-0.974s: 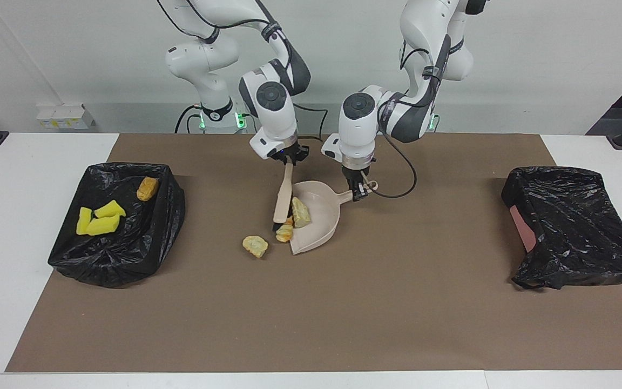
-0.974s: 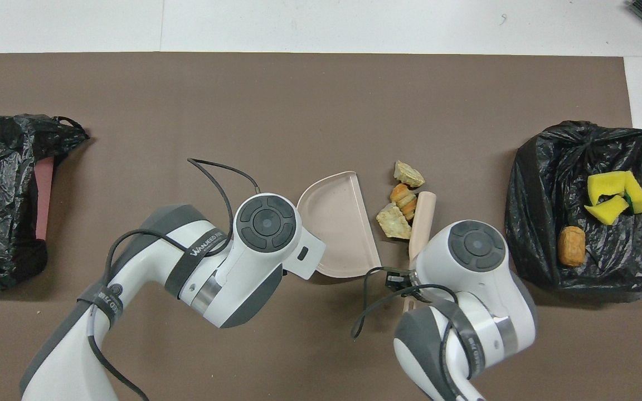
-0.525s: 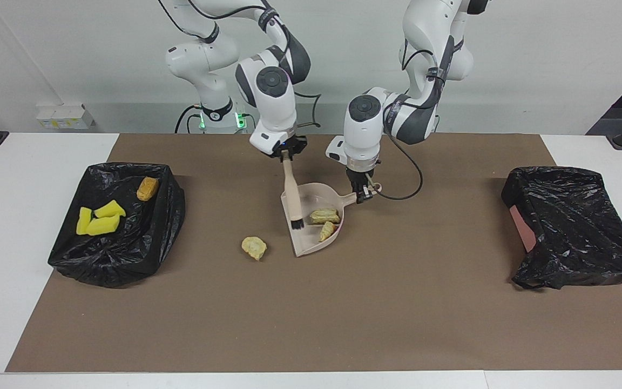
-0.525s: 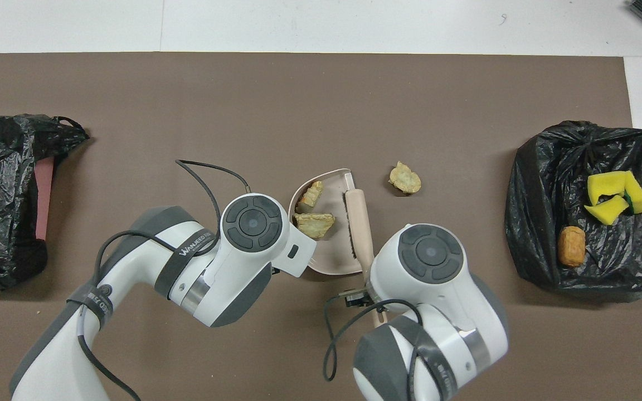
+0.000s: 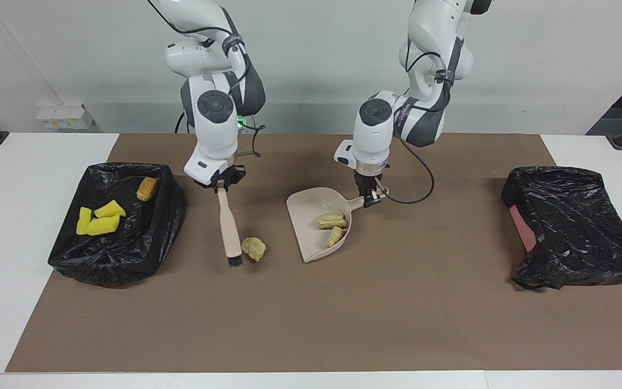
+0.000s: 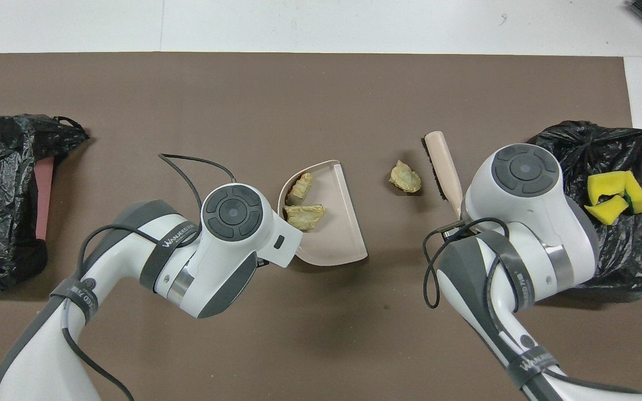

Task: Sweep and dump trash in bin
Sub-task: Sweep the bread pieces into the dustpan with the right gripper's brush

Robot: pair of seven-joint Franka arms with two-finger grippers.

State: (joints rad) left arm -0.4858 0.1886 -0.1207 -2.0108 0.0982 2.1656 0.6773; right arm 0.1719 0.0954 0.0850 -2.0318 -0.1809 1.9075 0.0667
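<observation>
**One scrap left beside the brush**

Bin (image 5: 119, 270) holds one bread scrap. Right gripper (image 5: 219, 185) is clamped on the brush (image 5: 229, 229), its bristles beside the last scrap (image 5: 254, 248). Left gripper (image 5: 370, 195) grips the pan (image 5: 305, 208) holding two. A glancing stroke could roll the scrap past the pan's lip; bare mat lies between.

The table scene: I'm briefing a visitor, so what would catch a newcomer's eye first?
The beige dustpan mid-mat, gripped at its handle by the left tool, holding two bread scraps. Beside it, one loose scrap lies by the brush in the right tool. Yellow foam wedges brighten the black-lined bin at the right arm's end.
</observation>
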